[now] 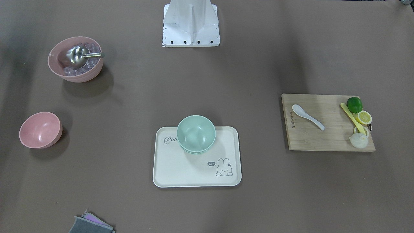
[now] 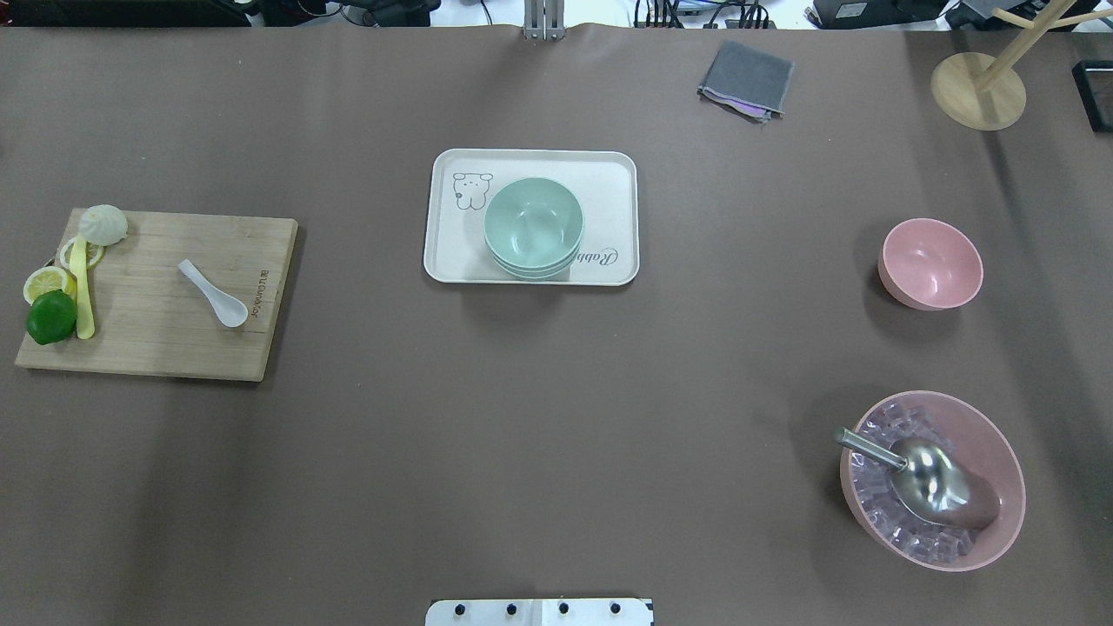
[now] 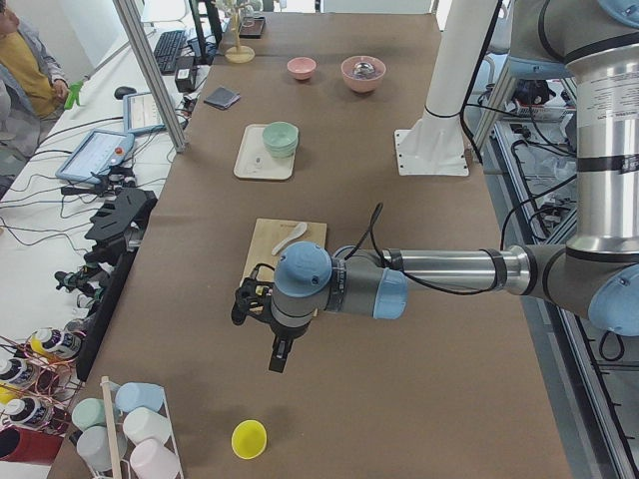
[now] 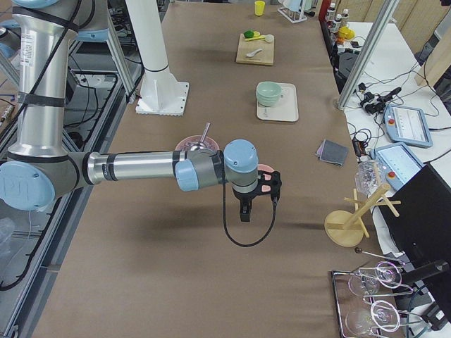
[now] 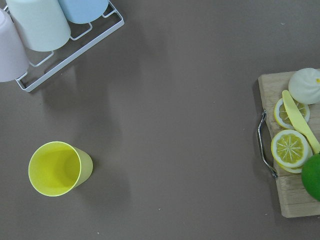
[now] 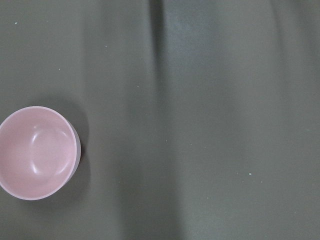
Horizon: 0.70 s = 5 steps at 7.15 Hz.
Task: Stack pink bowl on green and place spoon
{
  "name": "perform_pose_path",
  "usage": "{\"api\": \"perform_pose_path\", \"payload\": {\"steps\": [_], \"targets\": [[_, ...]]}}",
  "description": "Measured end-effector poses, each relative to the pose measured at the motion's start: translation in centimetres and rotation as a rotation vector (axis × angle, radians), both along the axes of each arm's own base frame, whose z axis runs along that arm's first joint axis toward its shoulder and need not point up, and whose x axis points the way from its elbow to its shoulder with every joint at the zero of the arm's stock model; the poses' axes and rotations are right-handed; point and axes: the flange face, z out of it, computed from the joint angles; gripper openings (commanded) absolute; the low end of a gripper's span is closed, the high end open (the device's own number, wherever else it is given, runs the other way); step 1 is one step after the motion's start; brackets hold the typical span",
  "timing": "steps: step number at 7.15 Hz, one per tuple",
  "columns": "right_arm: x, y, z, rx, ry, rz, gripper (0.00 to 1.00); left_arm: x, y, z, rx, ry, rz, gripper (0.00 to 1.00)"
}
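Brown sheet (image 2: pixel 556 452) underlies cream tray (image 2: pixel 613 200) holding green bowls (image 2: pixel 532 222).

On my front-facing feed I can read cursive lettering on the tray (image 1: pixel 168 174) that starts "Rab", with the rest cut off by the green bowl (image 1: pixel 196 133) standing over it. Lower on the same tray, a small dark speech bubble (image 1: pixel 211 164) beside the rabbit drawing (image 1: pixel 223 167) says "hi". The cutting board (image 1: pixel 310 139) has a short line of printed brand lettering along its edge nearest the tray, but it is too small for me to make out.
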Motion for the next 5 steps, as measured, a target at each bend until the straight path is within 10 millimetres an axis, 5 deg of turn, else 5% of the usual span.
{"api": "perform_pose_path", "payload": {"steps": [3,5], "targets": [[-0.4,0.1,-0.5,0.076,-0.025,-0.01,1.0,0.8,0.6,0.1,-0.051,0.096,-0.015,0.99],[-3.3,-0.7,-0.8,0.098,-0.075,-0.051,0.93,0.9,1.0,0.5,-0.085,0.115,-0.034,0.99]]}}
